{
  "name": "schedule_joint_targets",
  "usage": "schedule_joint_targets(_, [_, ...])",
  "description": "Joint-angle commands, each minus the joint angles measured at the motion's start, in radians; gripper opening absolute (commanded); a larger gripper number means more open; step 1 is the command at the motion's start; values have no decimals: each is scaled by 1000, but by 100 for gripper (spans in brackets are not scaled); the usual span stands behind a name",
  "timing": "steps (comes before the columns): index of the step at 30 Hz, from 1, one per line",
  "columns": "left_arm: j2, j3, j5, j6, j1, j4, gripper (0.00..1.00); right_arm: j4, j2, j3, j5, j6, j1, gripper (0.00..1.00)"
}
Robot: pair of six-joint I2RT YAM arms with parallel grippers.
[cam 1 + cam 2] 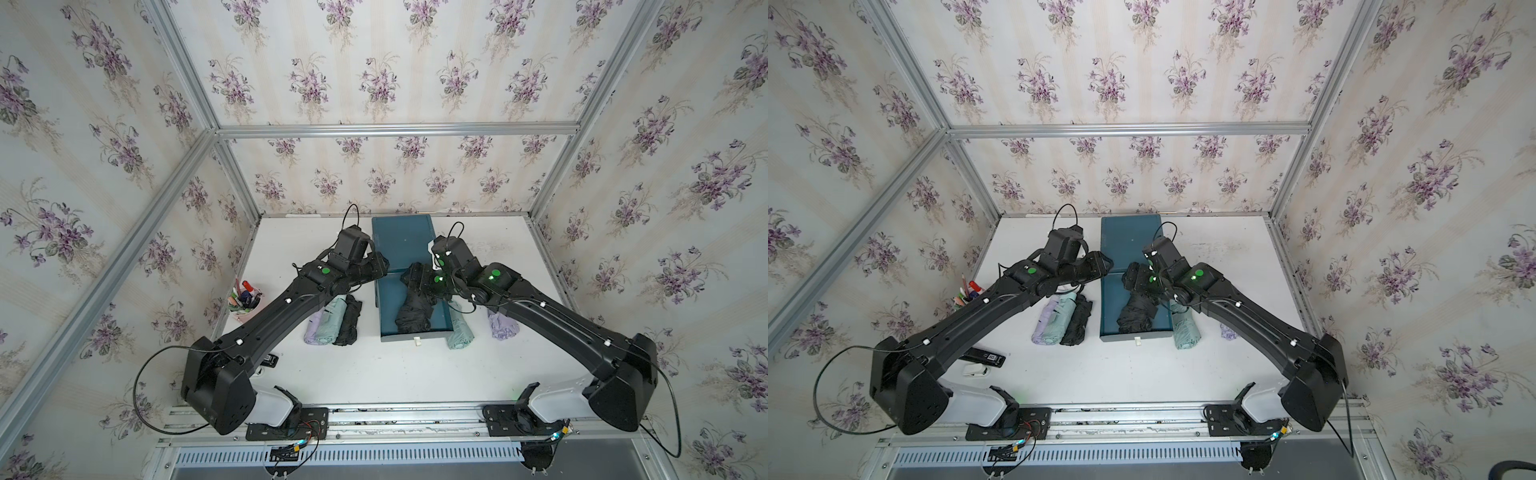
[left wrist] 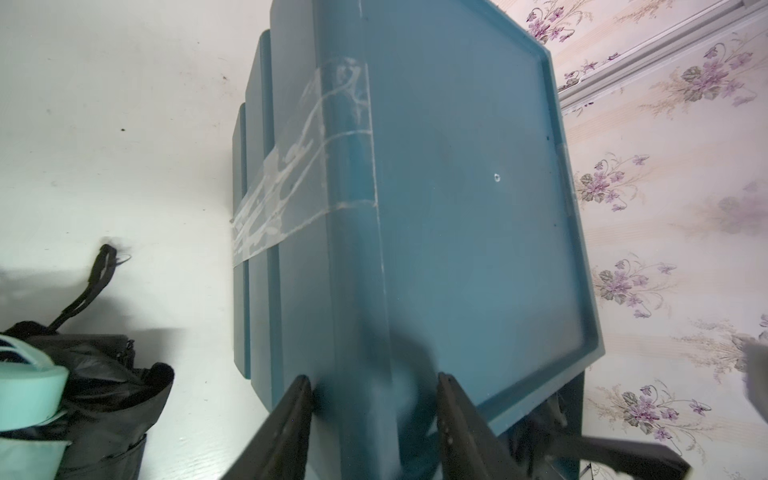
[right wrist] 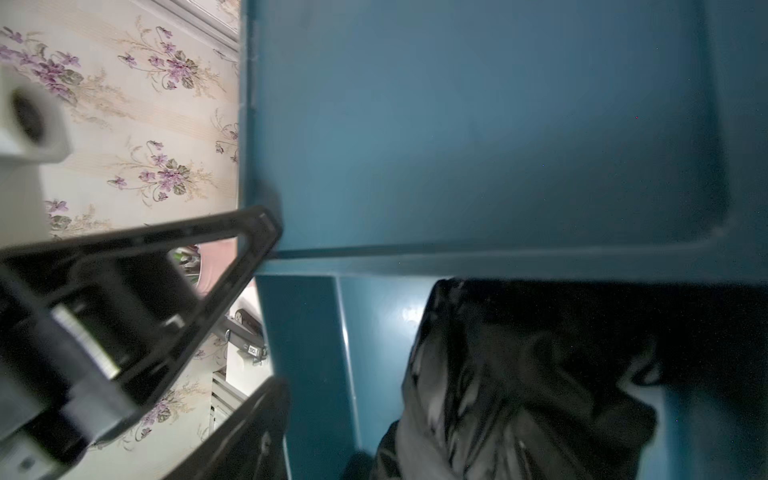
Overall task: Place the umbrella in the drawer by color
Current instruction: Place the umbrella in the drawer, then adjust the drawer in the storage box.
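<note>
— Black umbrella (image 1: 411, 316) first: where is it?
— Inside the open drawer (image 1: 438, 318) of the blue cabinet (image 1: 401, 241). It lies slanted across the floor, its thick end toward the front panel at 6 o'clock. Both top views show it.
— Is it held?
— No. The right fingers (image 3: 262, 232) are spread wide over its 12 o'clock end, and the wrist view shows nothing between them.
— And the left fingers (image 2: 291, 419)?
— Part-way apart, set over the cabinet's top near its 9 o'clock edge. They clasp nothing. Whether they press down to steady it, I cannot tell.
— How much is done, then?
— One umbrella of six, by my count.
— What's left?
— Three lie side by side on the tabletop (image 1: 395, 374) at 9 o'clock of the drawer: a lilac umbrella (image 1: 312, 328), a mint umbrella (image 1: 332, 318) and a second black umbrella (image 1: 349, 322). At 3 o'clock, the other mint umbrella (image 1: 459, 332) lies just beside the drawer wall. The other lilac umbrella (image 1: 503, 326) is farther out, partly under the right arm.
— Your judgement?
— An early stage. The second black one likely joins its twin, and the mint and lilac pairs need drawers of their own. Only this one is pulled out.
</note>
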Motion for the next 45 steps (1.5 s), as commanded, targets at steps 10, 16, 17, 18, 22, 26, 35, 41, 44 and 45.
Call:
schedule_joint_targets(10, [42, -1, 27, 24, 5, -160, 48, -269, -147, -16, 257, -87, 6, 79])
schedule_joint_targets(16, [43, 2, 23, 46, 14, -170, 48, -252, -122, -74, 235, -113, -1, 45])
schedule_joint_targets(17, [44, 4, 22, 52, 17, -174, 48, -245, -115, -84, 233, -114, 1, 39])
schedule_joint_targets(18, [45, 5, 21, 56, 16, -177, 48, -239, -109, -94, 239, -113, 1, 35])
schedule_joint_targets(22, [55, 7, 25, 71, 16, -189, 47, -238, -98, -104, 263, -110, 0, 26])
schedule_joint_targets(26, [64, 9, 26, 93, 16, -198, 46, -253, -74, -67, 267, -118, -2, 3])
schedule_joint_targets(35, [68, 5, 33, 133, 16, -205, 44, -359, 67, 165, 302, -148, -7, 0])
schedule_joint_targets(41, [61, 9, 32, 161, 15, -220, 42, -346, 117, 201, 296, -153, -22, 0])
schedule_joint_targets(44, [54, 7, 32, 168, 16, -223, 40, -339, 109, 175, 301, -148, -22, 0])
schedule_joint_targets(45, [50, 6, 32, 169, 16, -223, 40, -326, 99, 153, 294, -146, -22, 0])
